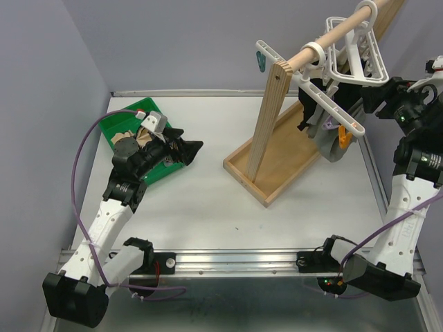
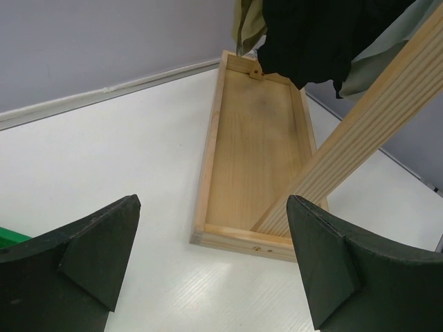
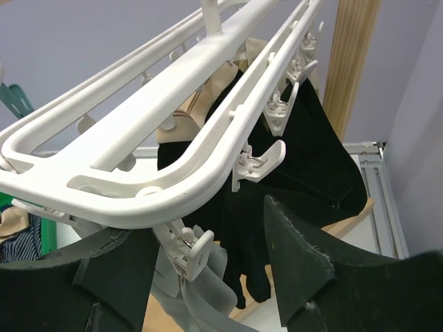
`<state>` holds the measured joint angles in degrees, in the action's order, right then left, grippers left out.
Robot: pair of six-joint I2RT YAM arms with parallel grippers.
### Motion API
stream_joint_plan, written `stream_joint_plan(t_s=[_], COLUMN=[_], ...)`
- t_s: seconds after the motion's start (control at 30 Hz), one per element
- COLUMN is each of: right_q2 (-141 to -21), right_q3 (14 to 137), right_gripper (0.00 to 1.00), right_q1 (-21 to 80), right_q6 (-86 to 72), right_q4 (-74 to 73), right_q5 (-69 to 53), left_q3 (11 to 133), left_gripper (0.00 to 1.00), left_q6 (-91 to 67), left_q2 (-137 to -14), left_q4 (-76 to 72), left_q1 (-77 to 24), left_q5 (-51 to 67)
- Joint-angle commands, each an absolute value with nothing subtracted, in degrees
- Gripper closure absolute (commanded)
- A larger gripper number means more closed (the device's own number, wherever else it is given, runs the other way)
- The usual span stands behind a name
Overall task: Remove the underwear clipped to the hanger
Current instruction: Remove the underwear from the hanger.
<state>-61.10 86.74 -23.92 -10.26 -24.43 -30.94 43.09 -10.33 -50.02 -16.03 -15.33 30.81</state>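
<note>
Underwear hangs at the far right of the table (image 1: 208, 207), pegged under a white clip hanger (image 3: 173, 138) that is hooked over a wooden rod (image 1: 332, 34). The rod is carried by a slanted wooden upright (image 1: 266, 117) standing in a shallow wooden tray (image 1: 277, 166).

From the right wrist, the black piece (image 3: 304, 159) is the largest. It is a dark, soft, limp drape falling from the clips along the hanger's right rail. Behind it a tan piece (image 3: 201, 111) shows between the white bars. A pale grey piece (image 3: 208, 290) hangs lowest, caught in a white clip (image 3: 194, 252) on the hanger's near corner.

The right gripper (image 3: 201, 228) is raised to that corner. Its jaws are spread, one finger on each side of the clip and the grey cloth, with a gap visible on the right side.

More underwear lies in a green bin (image 1: 121, 124) at the far left. A tan piece (image 1: 128, 131) shows there from above. The right wrist view also catches a navy piece with thin pale stripes (image 3: 17, 242).

The left gripper (image 1: 181, 149) is held well above the table near the bin, pointing right towards the tray. Its jaws are spread wide and hold nothing.
</note>
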Motion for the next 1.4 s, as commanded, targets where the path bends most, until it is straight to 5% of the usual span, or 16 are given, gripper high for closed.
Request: stream_joint_plan(t_s=[0.0,0.13,0.33,0.47,0.6,0.73,0.87,1.07,1.37], right_q2=[-60.21,-60.12,-59.59,-59.41,-59.15,-58.89,-58.27,-57.39,-54.76], right_q3=[90.79,90.35,88.86,88.07,87.63,87.10,85.96,84.20,81.13], right_gripper=[0.36,0.43,0.64,0.87,0.95,0.82,0.56,0.36,0.20], right_q1=[-23.91,-23.91,-23.91,-23.91,-23.91,-23.91,-23.91,-23.91,-23.91], right_q6=[-8.70,-8.09,-7.38,-6.86,-6.33,-6.33,-5.80,-5.10,-0.98], right_q4=[-21.80,-21.71,-21.62,-21.53,-21.62,-21.62,-21.71,-21.71,-22.85], right_q5=[-29.36,-29.18,-29.44,-29.53,-29.71,-30.76,-31.90,-32.43,-35.94], left_q3=[43.15,43.07,43.07,43.07,42.98,43.07,42.89,42.54,43.33], left_gripper=[0.01,0.01,0.01,0.01,0.01,0.01,0.01,0.01,0.01], left_q6=[-9.58,-9.58,-9.58,-9.67,-9.58,-9.58,-9.67,-9.84,-7.82], left_q2=[-49.48,-49.48,-49.39,-49.48,-49.66,-49.57,-49.57,-49.31,-49.92], left_q4=[-18.28,-18.37,-18.37,-18.37,-18.37,-18.28,-18.54,-20.74,-21.53], left_q1=[-15.56,-15.47,-15.56,-15.47,-15.56,-15.56,-15.56,-16.78,-24.60], left_q5=[31.11,31.20,31.20,31.29,31.46,31.64,32.43,37.00,32.62])
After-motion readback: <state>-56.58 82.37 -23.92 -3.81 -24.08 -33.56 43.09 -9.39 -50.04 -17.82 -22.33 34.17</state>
